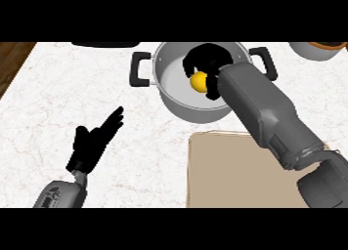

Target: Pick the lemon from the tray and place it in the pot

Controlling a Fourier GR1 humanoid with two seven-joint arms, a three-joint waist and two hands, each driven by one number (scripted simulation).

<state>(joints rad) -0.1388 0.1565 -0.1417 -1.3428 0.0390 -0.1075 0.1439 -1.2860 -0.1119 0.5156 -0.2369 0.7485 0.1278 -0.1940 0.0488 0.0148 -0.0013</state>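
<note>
Yellow lemon [198,82] inside the grey pot [198,111], gripped by the curled black fingers of the right hand [206,56]. Right forearm slanting in over the pot's near rim. Pot with two black handles, at the far middle of the white marble counter [58,95]. Beige tray [231,176] just in front of the pot. Left hand [92,141] at lower left, fingers straight and spread, well apart from the pot. Grey bowl [310,51] at the far right corner.

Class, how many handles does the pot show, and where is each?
2. The left handle is on the pot's left side; the right handle is on its right side. None seems hidden.
</note>
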